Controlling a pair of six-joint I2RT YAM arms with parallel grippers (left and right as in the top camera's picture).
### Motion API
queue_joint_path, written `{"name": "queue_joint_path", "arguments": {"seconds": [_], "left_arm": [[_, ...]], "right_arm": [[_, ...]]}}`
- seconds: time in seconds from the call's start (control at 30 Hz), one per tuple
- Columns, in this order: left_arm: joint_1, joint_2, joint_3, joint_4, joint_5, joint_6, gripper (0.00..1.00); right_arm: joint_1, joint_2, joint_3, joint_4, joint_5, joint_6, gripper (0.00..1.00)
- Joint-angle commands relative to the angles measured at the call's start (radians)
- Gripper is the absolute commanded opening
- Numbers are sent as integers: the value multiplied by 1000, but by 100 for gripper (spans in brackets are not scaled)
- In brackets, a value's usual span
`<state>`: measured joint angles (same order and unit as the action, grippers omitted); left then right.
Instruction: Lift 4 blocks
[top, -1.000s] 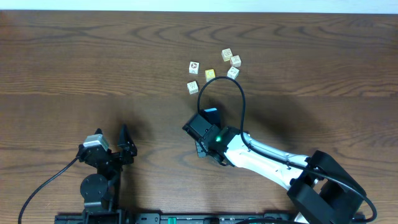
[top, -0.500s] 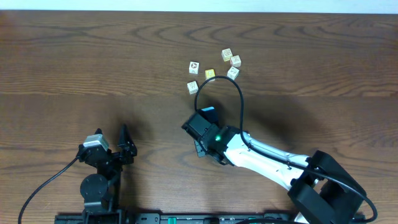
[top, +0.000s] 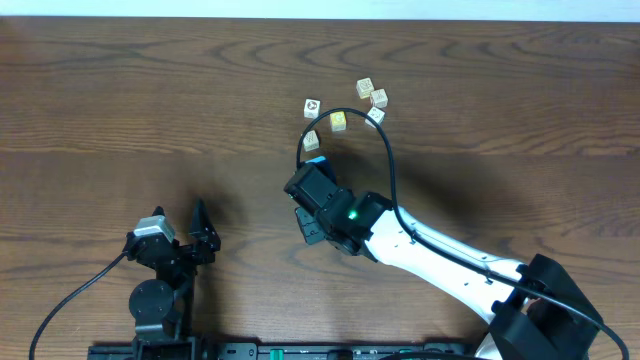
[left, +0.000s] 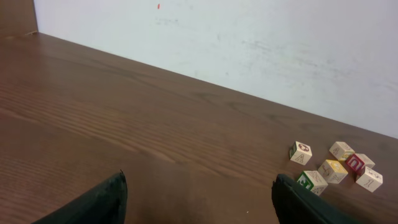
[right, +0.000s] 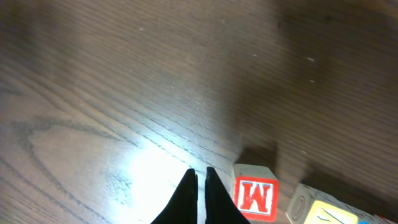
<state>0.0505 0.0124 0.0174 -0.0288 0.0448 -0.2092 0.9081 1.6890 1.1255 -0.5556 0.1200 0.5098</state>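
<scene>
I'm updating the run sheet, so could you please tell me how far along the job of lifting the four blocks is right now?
Nothing looks done: all six cubes sit on the table. In hand: the right hand is shut on nothing, its tips raised near the red M block. The left hand is open and parked apart. Left: all four lifts.

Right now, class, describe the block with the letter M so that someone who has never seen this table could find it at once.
On the dark wooden table, seen from the right wrist camera, find the right pincer, its two black tips shut together. Just to their right stands a small pale wooden cube. Its near face is red with a white M, unlike the yellowish cube beside it.
</scene>
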Motion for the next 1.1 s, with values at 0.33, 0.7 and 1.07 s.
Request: {"name": "queue_joint_path", "arguments": {"seconds": [0.33,0.7,1.07], "left_arm": [[-1,-2,-13,-42,-30,6,75],[-1,-2,-13,-42,-30,6,75],[-1,-2,-13,-42,-30,6,75]], "right_arm": [[27,186,7,21,-13,-25,1],[27,228,7,21,49,-6,1],[24,228,7,28,108,23,1]]}}
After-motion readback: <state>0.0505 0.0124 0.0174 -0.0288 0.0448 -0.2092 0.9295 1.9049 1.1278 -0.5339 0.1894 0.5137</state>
